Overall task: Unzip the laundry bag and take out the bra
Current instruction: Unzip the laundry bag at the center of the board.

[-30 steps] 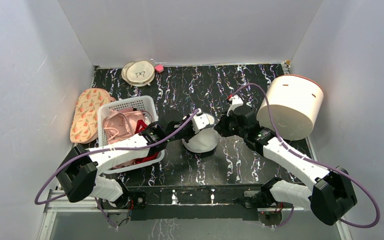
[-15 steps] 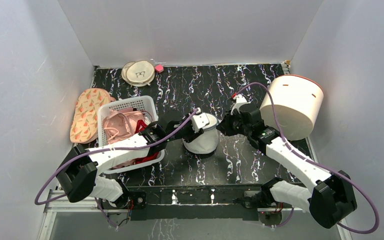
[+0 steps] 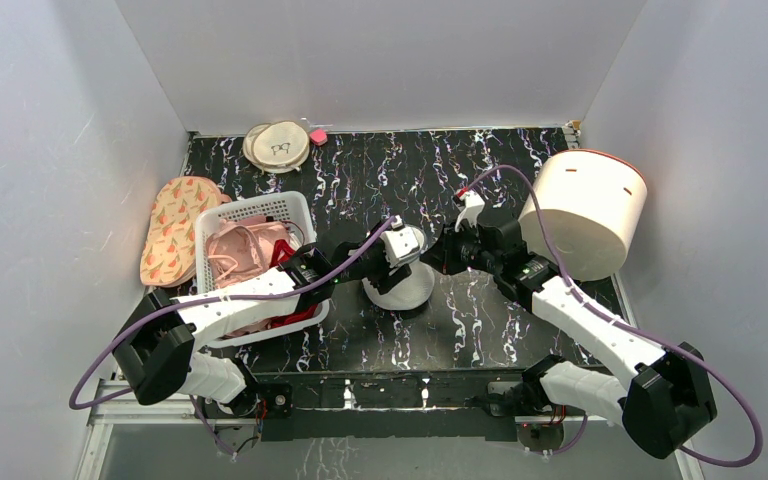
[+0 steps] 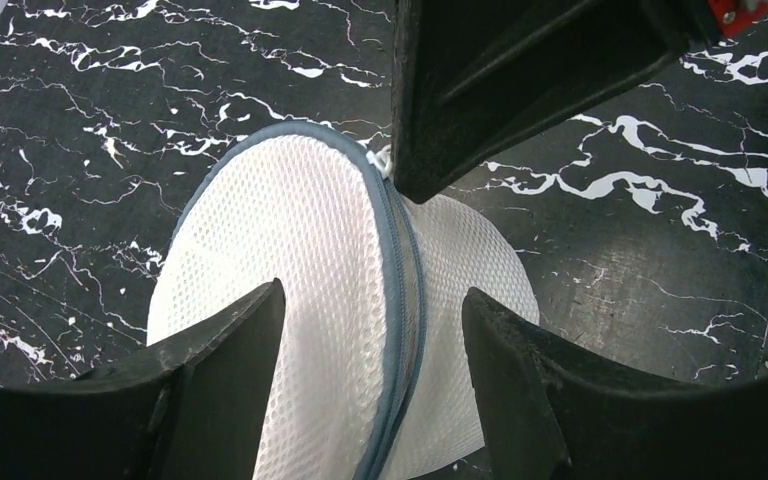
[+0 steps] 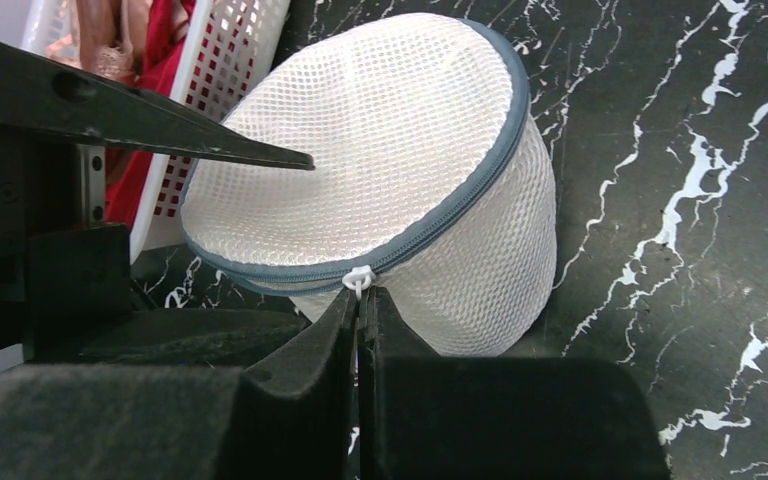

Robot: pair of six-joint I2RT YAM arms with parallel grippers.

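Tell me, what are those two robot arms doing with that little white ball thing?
That is a mesh laundry bag on the black table. The left tool is open, one finger on each side of the bag. The right tool is pinched shut on the white zipper pull. The zipper looks closed, so nothing is out yet.

A lab test cell: plain white walls (image 3: 380, 60) enclosing a marbled tabletop (image 3: 380, 170).

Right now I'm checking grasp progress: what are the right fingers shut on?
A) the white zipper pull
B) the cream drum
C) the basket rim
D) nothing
A: in the right wrist view the right fingers meet on the white zipper pull of the laundry bag.
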